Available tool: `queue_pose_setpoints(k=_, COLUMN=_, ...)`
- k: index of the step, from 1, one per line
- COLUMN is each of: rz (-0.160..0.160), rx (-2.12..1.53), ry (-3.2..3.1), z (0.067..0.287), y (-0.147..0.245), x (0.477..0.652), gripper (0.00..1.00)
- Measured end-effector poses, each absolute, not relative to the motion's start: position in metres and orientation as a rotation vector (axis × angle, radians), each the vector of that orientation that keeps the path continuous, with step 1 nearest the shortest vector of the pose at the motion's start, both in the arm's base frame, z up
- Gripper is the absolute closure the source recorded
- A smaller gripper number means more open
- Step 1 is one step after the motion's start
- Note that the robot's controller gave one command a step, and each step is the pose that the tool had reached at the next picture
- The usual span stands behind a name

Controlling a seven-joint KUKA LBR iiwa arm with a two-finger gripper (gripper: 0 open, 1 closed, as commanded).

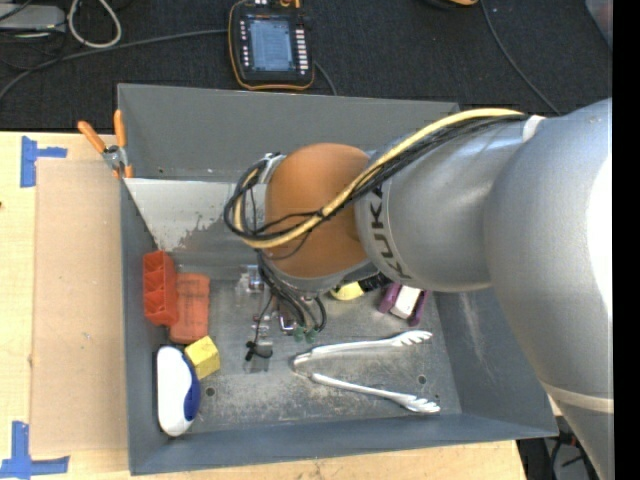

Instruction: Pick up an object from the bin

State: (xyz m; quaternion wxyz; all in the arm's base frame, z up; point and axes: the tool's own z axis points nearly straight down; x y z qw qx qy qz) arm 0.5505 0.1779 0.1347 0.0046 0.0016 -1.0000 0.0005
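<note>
My gripper (260, 346) hangs low over the bin floor at the middle, under the orange wrist cover. No thing shows in it. A yellow cube (203, 356) lies just to its left, touching a white and blue oval object (175, 390) at the front left. Silver metal tongs (366, 368) lie just to its right, spread open, with their tips pointing right. A pale orange block (191, 306) lies further up on the left.
A red ribbed block (157, 286) lies against the left wall beside the pale orange block. Under the arm at the right are a purple and white item (403, 302) and a yellow item (347, 291), both partly hidden. The arm covers the bin's right side.
</note>
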Motion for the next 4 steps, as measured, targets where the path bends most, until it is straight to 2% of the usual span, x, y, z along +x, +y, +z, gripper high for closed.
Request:
queue_pose_setpoints(k=1, rz=0.000, rx=-0.004, ry=-3.140, z=0.139, y=0.177, x=0.553, gripper=0.00)
queue_pose_setpoints(k=2, rz=0.000, rx=0.577, ry=-3.077, z=0.086, y=0.226, x=0.546, gripper=0.00)
queue_pose_setpoints(k=3, rz=0.000, rx=0.478, ry=-3.105, z=0.125, y=0.248, x=0.533, gripper=0.00)
queue_pose_setpoints(k=4, rz=0.000, rx=1.356, ry=-2.831, z=0.099, y=0.247, x=0.553, gripper=0.00)
